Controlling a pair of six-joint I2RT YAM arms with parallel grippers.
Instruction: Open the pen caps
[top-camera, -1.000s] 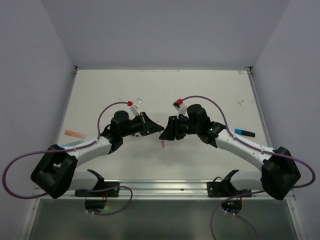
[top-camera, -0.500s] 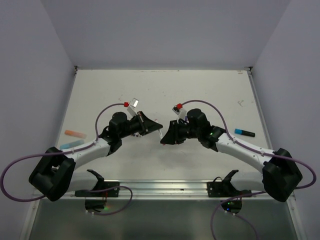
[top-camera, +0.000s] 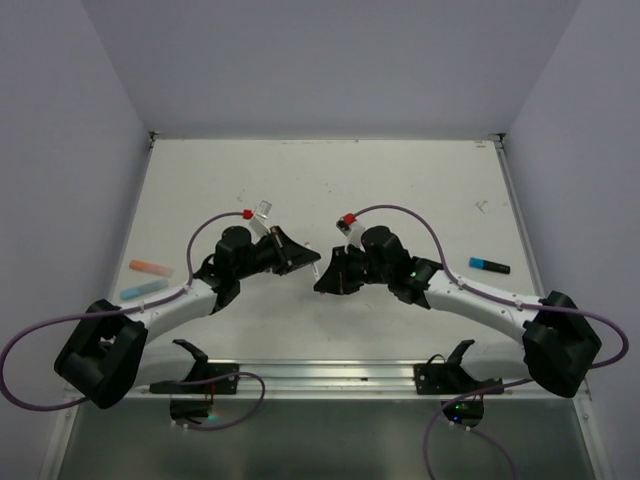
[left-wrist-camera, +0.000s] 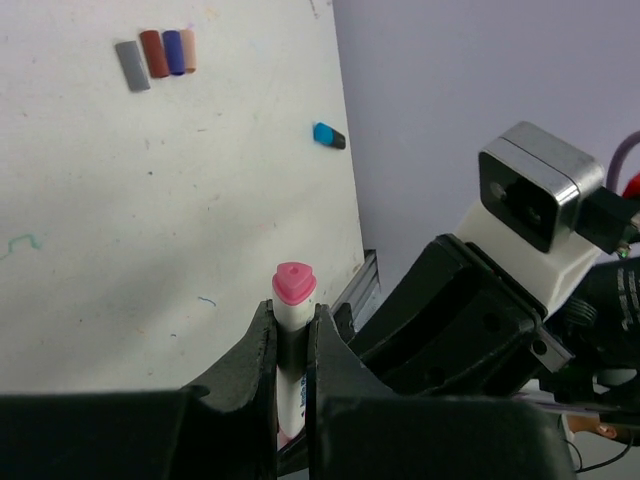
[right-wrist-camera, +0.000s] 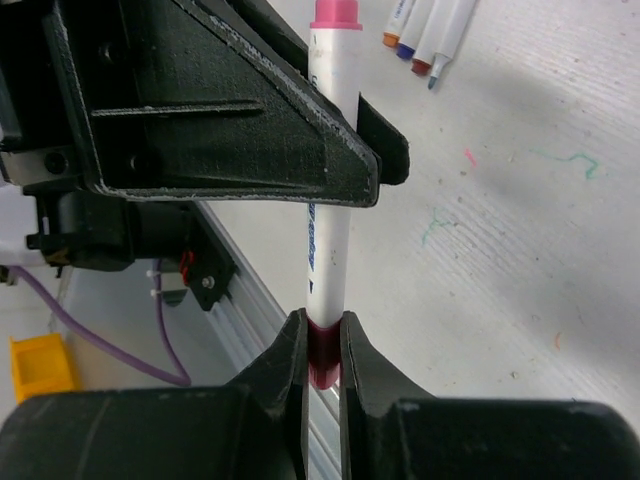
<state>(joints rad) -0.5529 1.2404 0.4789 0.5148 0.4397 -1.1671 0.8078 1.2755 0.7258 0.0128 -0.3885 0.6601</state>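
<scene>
White tabletop (top-camera: 400, 190), overhead view: both arms reach inward, and the left gripper (top-camera: 303, 262) and right gripper (top-camera: 325, 277) meet near the table's middle with a white pen (top-camera: 318, 268) bridging them. A salmon marker (top-camera: 150, 267) and a pale blue marker (top-camera: 140, 290) lie near the left edge. A blue cap (top-camera: 478, 263) sits on a black marker near the right edge, well apart from the grippers. Left wrist view: the left gripper's fingers are pinched narrow on the pen's barrel, and the pen's pink triangular end stands just above the fingertips. Four loose caps (left-wrist-camera: 158, 56), grey, dark red, purple and pink, lie side by side and touching on the far tabletop. Right wrist view: the right gripper's fingers are closed on the dark pink cap (right-wrist-camera: 323, 355) at the pen's near end, and the cap is seated on the barrel. The left gripper clamps the barrel higher up. Several uncapped pens (right-wrist-camera: 425, 30) lie together on the table beyond.
</scene>
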